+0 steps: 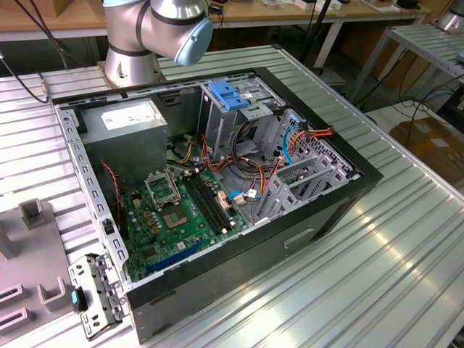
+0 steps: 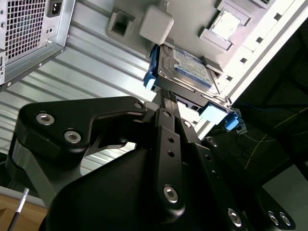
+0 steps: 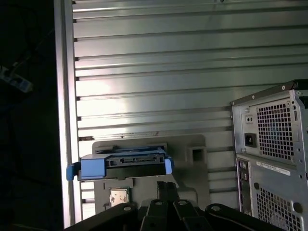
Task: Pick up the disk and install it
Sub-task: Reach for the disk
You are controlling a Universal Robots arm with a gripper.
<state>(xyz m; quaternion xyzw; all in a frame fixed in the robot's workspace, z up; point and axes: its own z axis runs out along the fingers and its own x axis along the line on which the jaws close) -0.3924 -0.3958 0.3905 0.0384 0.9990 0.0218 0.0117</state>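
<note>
Black gripper [image 2: 167, 96] in the second wrist view, fingers [image 2: 163, 125] pressed together with only a thin seam between them, pinching nothing. Tips right at the near edge of the disk [image 2: 190, 70]; cannot tell whether touching or just short of it. Disk standing on end, white-and-blue label facing sideways, on a pale grey fixture [image 2: 156, 21], with blue side rails [image 2: 150, 72] along its flanks. Same gripper [image 3: 167, 186] in the first wrist view, just in front of the disk [image 3: 126, 162], connector end facing the camera, rails [image 3: 92, 167] at both ends, fixture [image 3: 192, 144] beneath. Beyond, a ribbed aluminium table [image 3: 168, 57] and, beside the fixture but apart from it, the vented rear of a computer case [image 3: 272, 139].

At the top of the exterior view, towards its left, the arm's base [image 1: 138, 43] standing on the table [image 1: 406, 246]. In mid-frame, the case [image 1: 362, 177] lying open. Inside, at its upper left, a grey power-supply box [image 1: 127, 127]; at upper centre, a blue-topped drive bay [image 1: 228, 94]; lower down, a green motherboard [image 1: 174, 217]; between them, red and orange cables [image 1: 246, 163]. In the lower left corner, a grey moulded block [image 1: 29, 246] and a metal bracket [image 1: 90, 297] with a blue clip.
</note>
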